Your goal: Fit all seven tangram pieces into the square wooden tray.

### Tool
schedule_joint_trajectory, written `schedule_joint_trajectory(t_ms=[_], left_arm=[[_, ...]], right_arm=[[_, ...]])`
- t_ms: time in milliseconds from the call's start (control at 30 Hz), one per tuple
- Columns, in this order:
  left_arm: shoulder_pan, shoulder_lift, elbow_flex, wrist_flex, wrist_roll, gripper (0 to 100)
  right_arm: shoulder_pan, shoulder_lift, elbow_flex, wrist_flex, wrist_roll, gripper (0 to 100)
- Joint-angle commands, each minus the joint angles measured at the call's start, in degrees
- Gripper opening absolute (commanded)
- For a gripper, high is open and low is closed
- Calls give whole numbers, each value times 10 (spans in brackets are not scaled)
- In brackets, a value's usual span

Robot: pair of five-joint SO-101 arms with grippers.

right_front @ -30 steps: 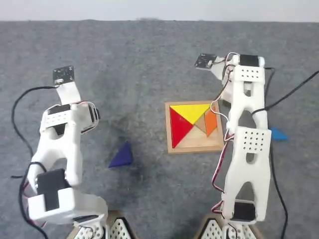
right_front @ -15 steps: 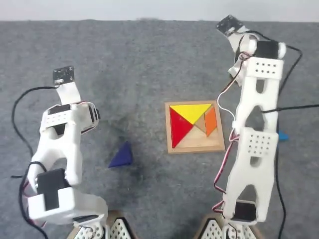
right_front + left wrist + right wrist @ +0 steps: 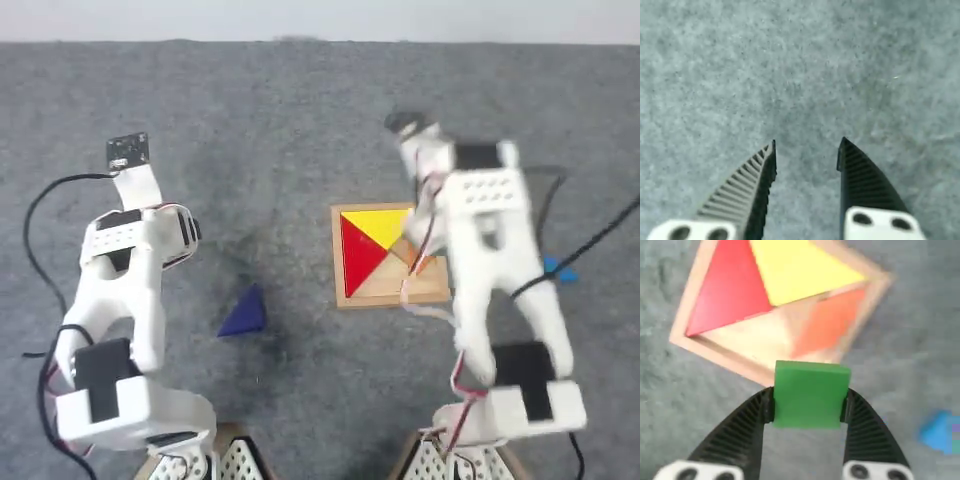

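Over the right side of the tray (image 3: 337, 262), your right gripper (image 3: 809, 399) pinches the green square (image 3: 811, 390); your left gripper (image 3: 807, 151) hangs spread above grey carpet (image 3: 790, 60).

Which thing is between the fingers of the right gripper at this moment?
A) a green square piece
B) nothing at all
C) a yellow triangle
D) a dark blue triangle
A: in the right wrist view, the right gripper is closed on the green square piece, with one finger against each of its sides.

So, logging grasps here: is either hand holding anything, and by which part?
The right hand clamps the green square by two opposite edges; the left hand holds nothing.
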Motion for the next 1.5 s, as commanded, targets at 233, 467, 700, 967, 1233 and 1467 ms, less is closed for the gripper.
schedule_joint_trajectory(t_ms=[233, 467, 700, 967, 1233, 1467], left_arm=[[-1, -4, -14, -14, -7, 196], [-1, -4, -14, -12, -7, 196], [0, -4, -14, -12, -7, 196], [0, -3, -15, -13, -7, 196], [0, -3, -14, -13, -7, 196], [0, -3, -14, -13, -7, 196]], right_arm=[[-62, -60, 171, -175, -106, 105], [-91, -7, 173, -224, -69, 106], [-92, 8, 176, -240, 5, 106], [-95, 8, 177, -239, 23, 107], [-113, 7, 191, -241, 23, 267], [-105, 3, 189, -243, 22, 264]])
